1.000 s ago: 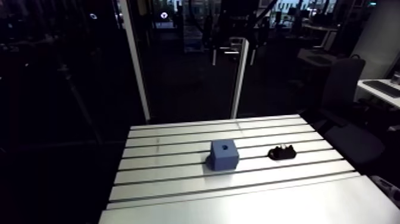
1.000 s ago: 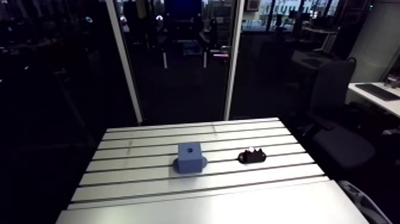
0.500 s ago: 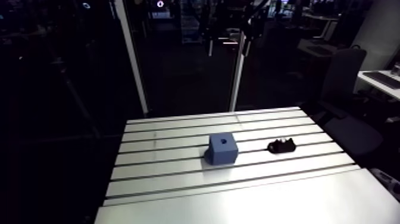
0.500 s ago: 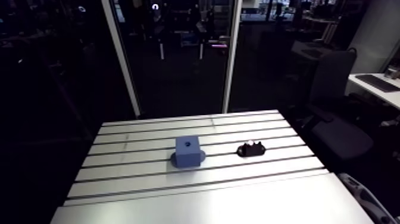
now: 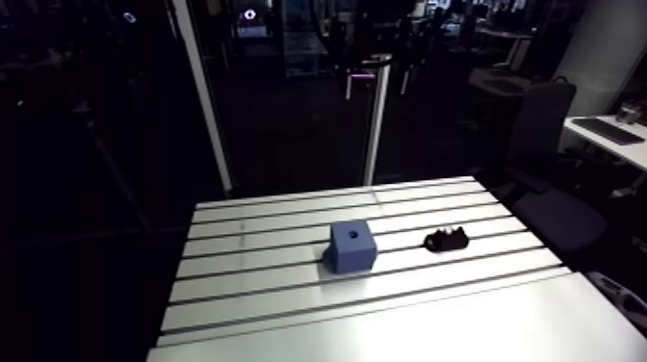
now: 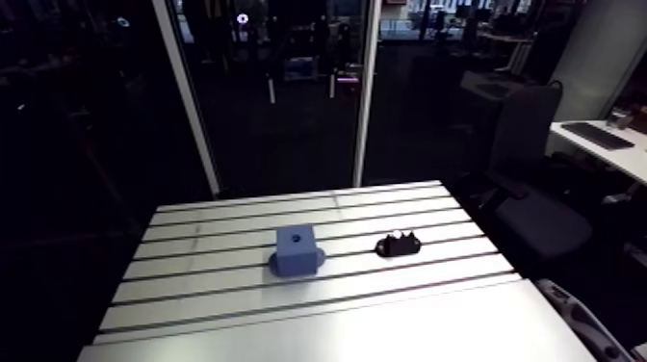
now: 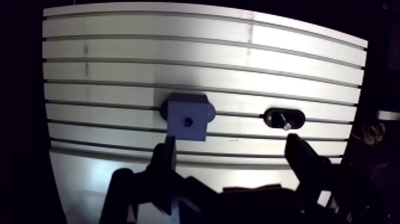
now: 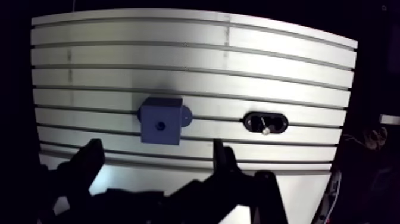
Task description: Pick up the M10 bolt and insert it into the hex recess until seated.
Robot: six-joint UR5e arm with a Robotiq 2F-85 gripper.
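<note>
Well above the tabletop [image 7: 178, 59], the end effector [image 7: 231, 140] gapes wide, holding nothing. Ahead of it the bolt [image 7: 286, 124] sits in a black holder [image 7: 272, 116], near the blue block [image 7: 187, 117] but apart from it.

The slotted aluminium table [image 5: 433, 318] shines pale, brightest along its near edge, amid dim surroundings. In the wrist view its slots curve and the black two-fingered gripper [image 7: 231, 140] is mere silhouette.

The slotted table [image 5: 270, 289] is carrying a small black oval holder [image 8: 278, 123], which is sitting toward its right side.
</note>
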